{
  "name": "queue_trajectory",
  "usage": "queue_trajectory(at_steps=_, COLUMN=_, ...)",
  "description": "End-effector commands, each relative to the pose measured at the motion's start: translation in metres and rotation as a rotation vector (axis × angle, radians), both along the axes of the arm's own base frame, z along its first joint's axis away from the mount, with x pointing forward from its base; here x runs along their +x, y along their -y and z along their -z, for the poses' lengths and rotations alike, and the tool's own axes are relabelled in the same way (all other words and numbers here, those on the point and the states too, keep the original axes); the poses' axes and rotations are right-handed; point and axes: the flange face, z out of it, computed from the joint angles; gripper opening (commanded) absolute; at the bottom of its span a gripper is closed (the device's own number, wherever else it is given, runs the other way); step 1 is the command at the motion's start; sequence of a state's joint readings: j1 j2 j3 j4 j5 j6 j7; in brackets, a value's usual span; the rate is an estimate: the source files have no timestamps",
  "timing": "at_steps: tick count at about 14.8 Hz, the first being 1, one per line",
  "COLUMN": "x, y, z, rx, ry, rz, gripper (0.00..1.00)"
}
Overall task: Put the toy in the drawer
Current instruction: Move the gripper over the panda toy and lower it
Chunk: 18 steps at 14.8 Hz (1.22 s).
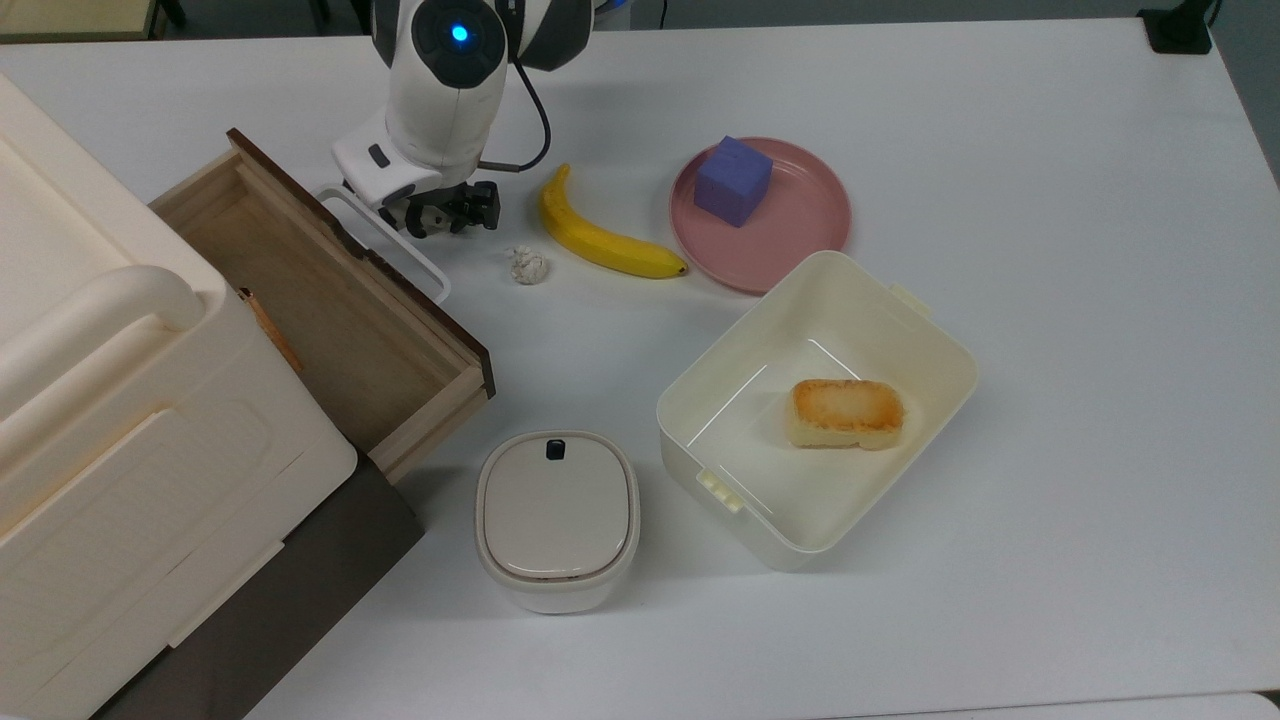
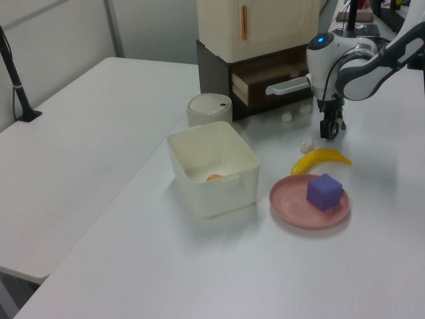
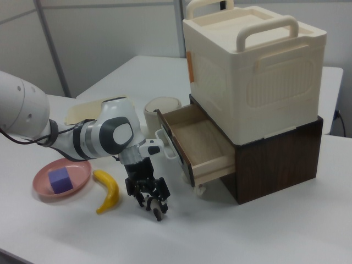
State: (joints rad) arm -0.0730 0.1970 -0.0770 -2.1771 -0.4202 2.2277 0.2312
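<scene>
The drawer (image 1: pixel 330 320) stands pulled out of the dark cabinet, its light-wood floor bare and its white loop handle (image 1: pixel 395 245) pointing at the table. My gripper (image 1: pixel 447 213) hangs low just off that handle, open, its fingers straddling the toy. The small black-and-white toy (image 3: pixel 157 209) sits on the table between the fingertips in the right view; in the top view the hand covers most of it. The gripper (image 2: pixel 329 129) also appears beside the drawer (image 2: pixel 265 80) in the left view.
A paper ball (image 1: pixel 527 265) and a banana (image 1: pixel 600 240) lie to the gripper's right in the top view. Beyond are a pink plate (image 1: pixel 800 215) with a purple cube (image 1: pixel 733 180), a cream tub (image 1: pixel 820 265) holding bread, and a lidded container (image 1: pixel 557 515). A cream box (image 1: pixel 100 400) tops the cabinet.
</scene>
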Motion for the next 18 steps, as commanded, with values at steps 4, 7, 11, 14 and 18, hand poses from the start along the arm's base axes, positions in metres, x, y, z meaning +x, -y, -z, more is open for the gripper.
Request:
queue_trajectory(at_steps=4, x=0.000, y=0.003, z=-0.007, rx=-0.016, ry=0.027, rz=0.012, gripper=0.56)
queue_trajectory(at_steps=7, x=0.000, y=0.001, z=-0.028, rx=-0.014, ry=0.057, rz=0.015, gripper=0.51)
queue_trajectory(at_steps=11, x=0.001, y=-0.009, z=-0.063, rx=-0.015, ry=0.075, rz=0.023, gripper=0.51)
queue_trajectory(at_steps=14, x=0.014, y=-0.039, z=-0.120, rx=0.051, ry=0.130, rz=0.039, gripper=0.51)
queue_trajectory(at_steps=18, x=0.030, y=-0.064, z=-0.194, rx=0.179, ry=0.103, rz=0.042, gripper=0.51)
